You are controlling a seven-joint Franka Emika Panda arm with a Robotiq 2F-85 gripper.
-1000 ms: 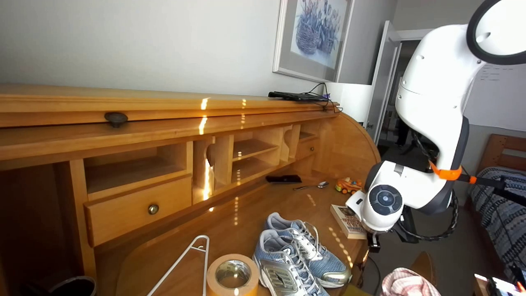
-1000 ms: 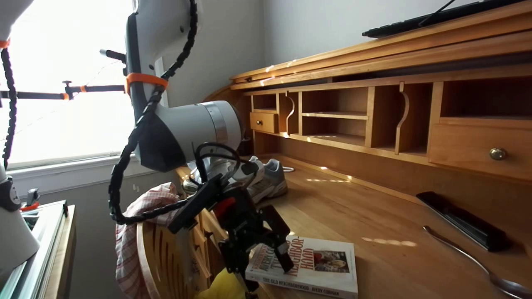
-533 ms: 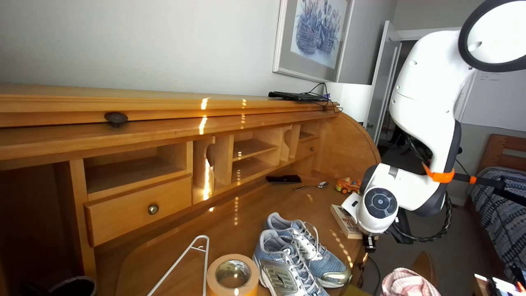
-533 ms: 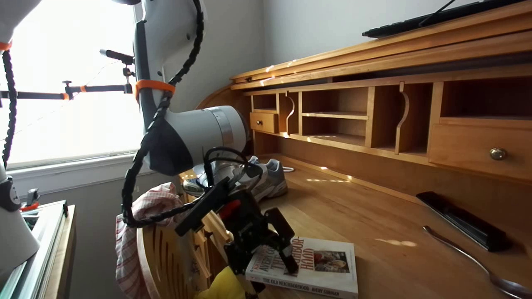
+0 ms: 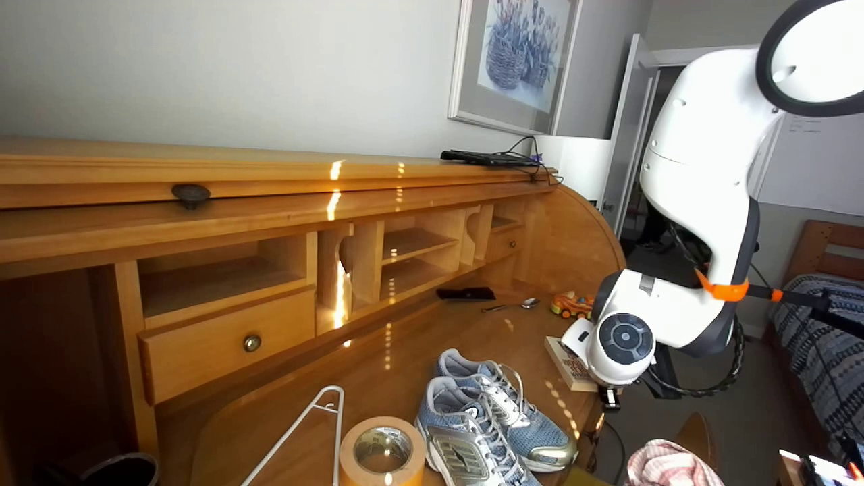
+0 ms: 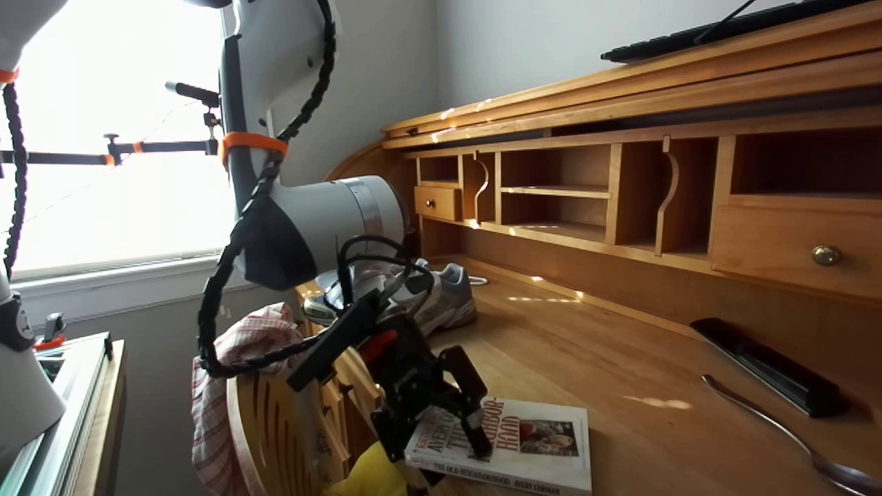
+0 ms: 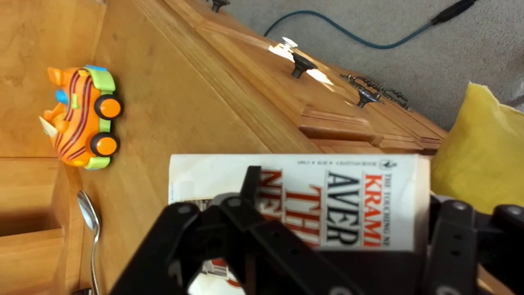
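Claw astride the left end of the book (sides as in that exterior view). Fingers apart, the gap looking wider than the book is thick; judged not clamped. Whether either finger touches cannot be told.

Progress, judged: approach done, the book's end lies between the fingers. Firm hold not yet shown; no lift to be seen. Left to do: bring the fingers together on it.

Position: book flat or nearly so on the desk, near side. One finger above the cover, the other past the left end and lower. Most of the book reaches right, away from the claw. In the wrist view that left end appears to jut over the desk edge.

Outward from the book:
- Yellow cushion: just left, lower than the desktop.
- Chair with checked cloth: farther left.
- Spoon: right, well apart; black case just beyond it.
- Toy car: near the spoon, wrist view.
- Shoes: far, on the desk.
- Tape roll, then hanger: beyond the shoes.
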